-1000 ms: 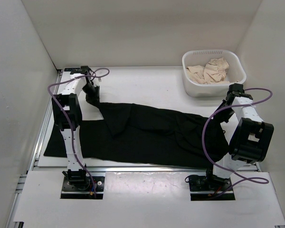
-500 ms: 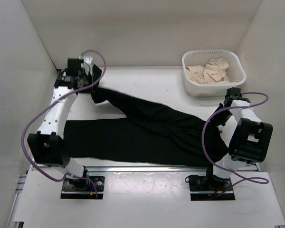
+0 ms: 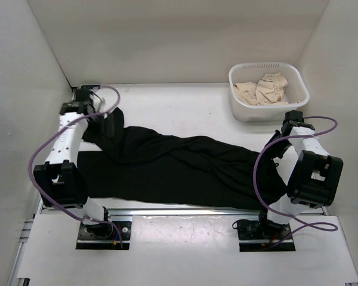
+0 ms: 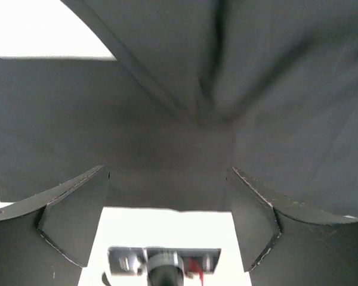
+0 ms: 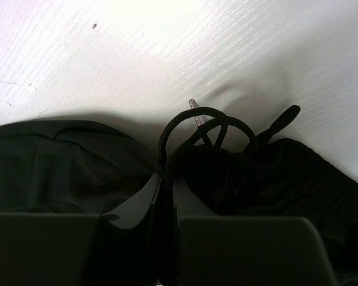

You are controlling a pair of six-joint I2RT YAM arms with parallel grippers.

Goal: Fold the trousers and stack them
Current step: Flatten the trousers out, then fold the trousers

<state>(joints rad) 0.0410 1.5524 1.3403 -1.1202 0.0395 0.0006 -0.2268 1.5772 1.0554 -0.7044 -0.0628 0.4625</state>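
Now the left gripper has spread its fingers, releasing the trousers at ten o'clock. They lie rumpled from nine to three o'clock, where the right gripper stays pinched on them. The fold probably needs another pass.

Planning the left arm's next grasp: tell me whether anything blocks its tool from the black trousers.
Nothing visible does. The open left tool faces the soft black trousers directly. The white plastic basket stands well away, back right.

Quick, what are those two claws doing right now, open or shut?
Left gripper: open, holding nothing.
Right gripper: closed, pinching the trousers.
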